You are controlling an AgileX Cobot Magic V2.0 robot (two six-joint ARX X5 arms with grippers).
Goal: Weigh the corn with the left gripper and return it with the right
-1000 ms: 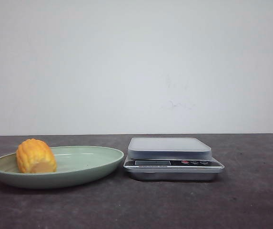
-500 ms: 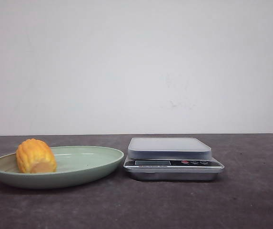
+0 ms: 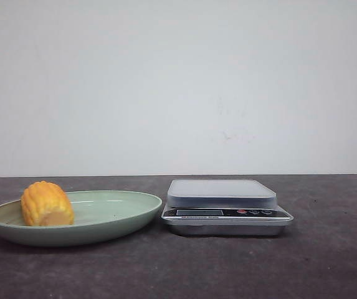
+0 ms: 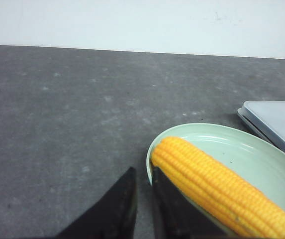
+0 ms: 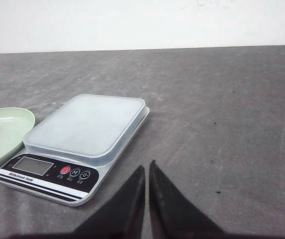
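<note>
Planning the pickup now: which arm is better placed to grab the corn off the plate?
Left. The left gripper hangs right by the plate's rim, fingers nearly closed, with the corn beside it. The right gripper is over bare table beside the scale.

Yellow-orange corn [image 3: 47, 204] lies on its side at lower left, ribbed kernel rows showing, paler cut end facing forward.
</note>
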